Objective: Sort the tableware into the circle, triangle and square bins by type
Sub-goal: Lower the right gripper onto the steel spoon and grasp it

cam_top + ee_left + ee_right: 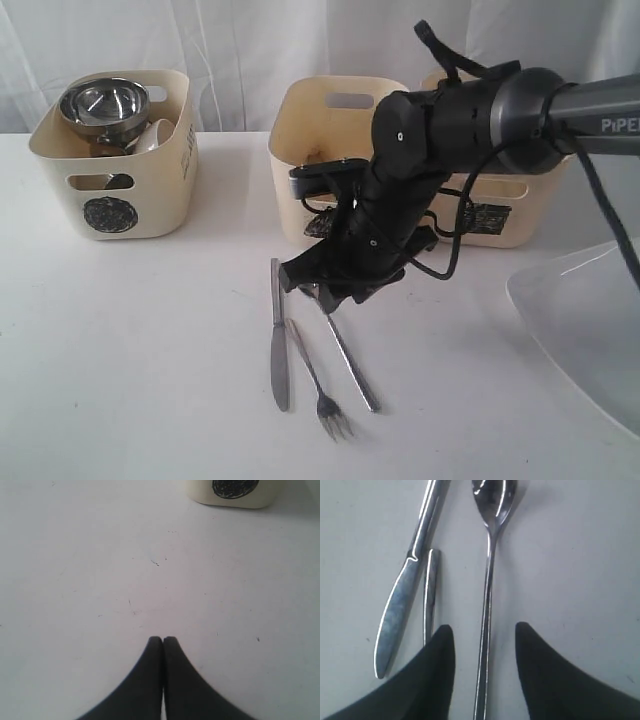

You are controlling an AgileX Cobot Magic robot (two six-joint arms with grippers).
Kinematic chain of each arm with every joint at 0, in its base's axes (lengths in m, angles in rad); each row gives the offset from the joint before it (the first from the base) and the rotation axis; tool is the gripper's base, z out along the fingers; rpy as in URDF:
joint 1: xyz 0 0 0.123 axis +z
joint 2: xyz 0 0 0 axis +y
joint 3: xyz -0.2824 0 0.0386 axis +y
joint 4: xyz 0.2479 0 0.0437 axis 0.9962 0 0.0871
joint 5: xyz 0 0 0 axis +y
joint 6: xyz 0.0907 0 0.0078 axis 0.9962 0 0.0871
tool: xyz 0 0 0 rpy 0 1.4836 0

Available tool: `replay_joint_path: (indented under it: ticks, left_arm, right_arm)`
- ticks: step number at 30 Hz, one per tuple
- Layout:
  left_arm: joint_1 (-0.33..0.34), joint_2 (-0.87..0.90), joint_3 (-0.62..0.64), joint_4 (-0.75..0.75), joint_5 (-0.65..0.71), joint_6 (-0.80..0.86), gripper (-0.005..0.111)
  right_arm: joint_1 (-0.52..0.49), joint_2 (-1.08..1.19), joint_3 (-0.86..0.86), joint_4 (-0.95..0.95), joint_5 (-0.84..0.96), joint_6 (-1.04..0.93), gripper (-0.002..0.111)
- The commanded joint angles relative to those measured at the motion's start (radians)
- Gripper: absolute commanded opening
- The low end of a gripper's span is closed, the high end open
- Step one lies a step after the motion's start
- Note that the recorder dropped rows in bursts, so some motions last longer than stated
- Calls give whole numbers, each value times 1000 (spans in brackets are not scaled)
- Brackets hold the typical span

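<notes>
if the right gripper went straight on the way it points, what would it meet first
Most likely the spoon: its handle runs between the open fingers of the right gripper. The knife and fork lie off to one side. Depth is unclear, so the fingertips might touch the table.

Close beside spoon (489,580), fork (430,595) and knife (400,600); open table (570,555) opposite.

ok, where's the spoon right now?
The spoon lies on the table at the exterior view's centre, right of the fork and knife, its far end under the right gripper, whose open jaws straddle its handle.
</notes>
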Motion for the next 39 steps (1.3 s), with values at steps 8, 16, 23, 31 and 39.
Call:
replay_joint_path:
  ticks: [8,16,23,31,39]
  left_arm:
    - [-2,-4,10,-6,16,0,0]
    - [-2,-4,10,-6,16,0,0]
    - [-2,-4,10,-6,16,0,0]
    - [-2,-4,10,-6,16,0,0]
    - [-2,-4,10,-6,16,0,0]
  right_arm:
    - [-5,69,14,-88,-139,28,38]
    - [-43,76,13,-192,-422,222,38]
    - [-92,84,13,-192,-546,219,38]
    - [-88,60,13,-139,-446,212,38]
    - [17,26,20,-139,25,79,38]
